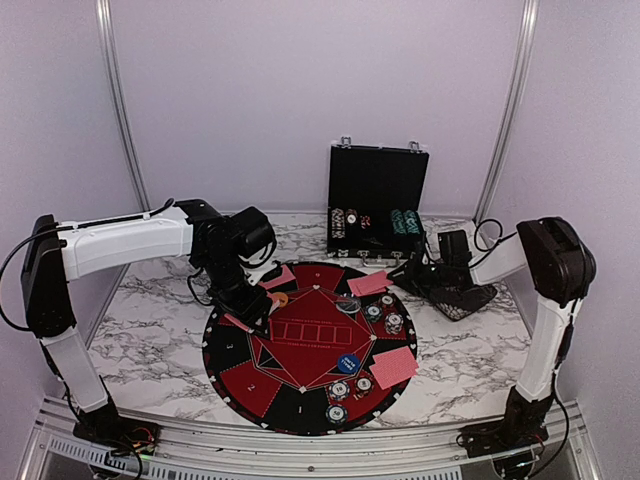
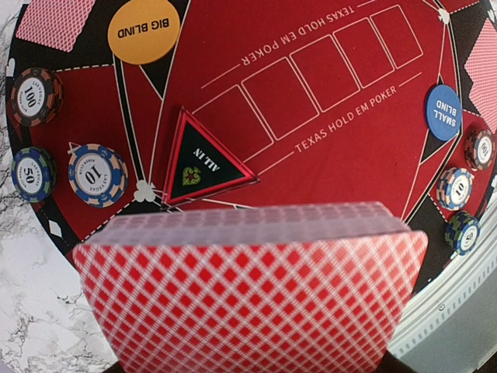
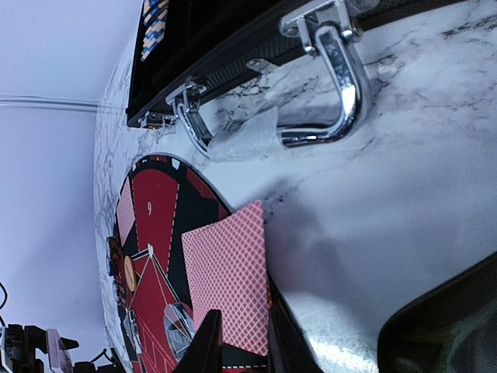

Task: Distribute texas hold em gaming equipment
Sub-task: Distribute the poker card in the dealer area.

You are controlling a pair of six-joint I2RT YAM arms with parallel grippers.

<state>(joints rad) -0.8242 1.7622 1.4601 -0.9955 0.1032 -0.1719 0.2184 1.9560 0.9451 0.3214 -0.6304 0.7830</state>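
Dealing step seemed in hand. Left gripper [image 1: 243, 310] clamped stack of red-backed diamond-pattern playing cards [image 2: 248, 303] above left side of round red-and-black felt mat [image 2: 326, 148]. Right gripper [image 3: 242, 330] had jaws apart, straddling flat red-backed card [image 3: 227, 268] at mat's far rim. Next probably called for lowering cards and releasing them squarely inside seat wedge.

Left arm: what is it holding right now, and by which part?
The left gripper holds a stack of red-backed playing cards by its end nearest the wrist camera; the fingers themselves are hidden.
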